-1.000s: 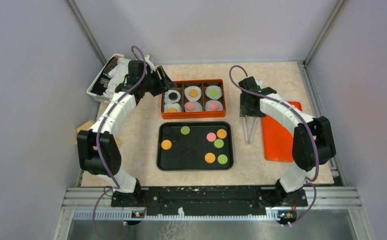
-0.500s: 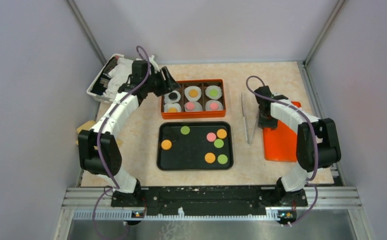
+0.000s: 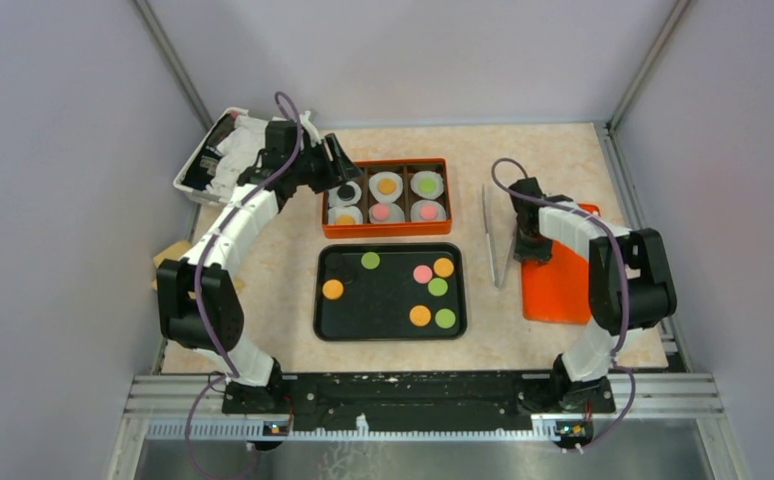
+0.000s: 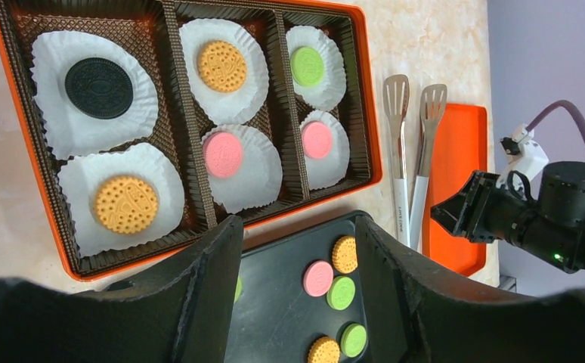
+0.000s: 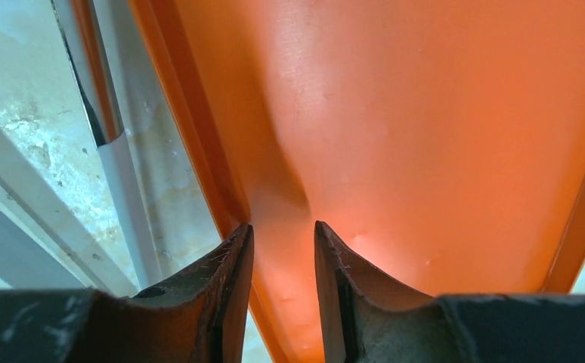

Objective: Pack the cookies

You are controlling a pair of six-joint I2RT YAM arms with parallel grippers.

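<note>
Six cookies sit in white liners in the orange box (image 3: 386,232), which also shows in the left wrist view (image 4: 371,113). Several loose cookies lie on the black tray (image 3: 383,300): orange (image 3: 333,289), green (image 3: 370,261), pink (image 3: 423,274) and others to the right. My left gripper (image 3: 339,166) is open and empty, above the box's back left corner; in its wrist view (image 4: 297,249) the tray shows between the fingers. My right gripper (image 3: 528,247) stands on the left rim of the orange lid (image 3: 568,280); its jaws (image 5: 280,231) are close together, the rim between them.
Metal tongs (image 3: 493,240) lie on the table between the box and the lid, seen also in the left wrist view (image 4: 407,151). A white bin (image 3: 208,160) of clutter stands at the back left. A brown object (image 3: 171,255) lies at the left edge.
My right gripper was above the tongs, which still lie on the table, and moved right onto the lid's left rim. The lid shifted slightly left. The left arm barely moved.
</note>
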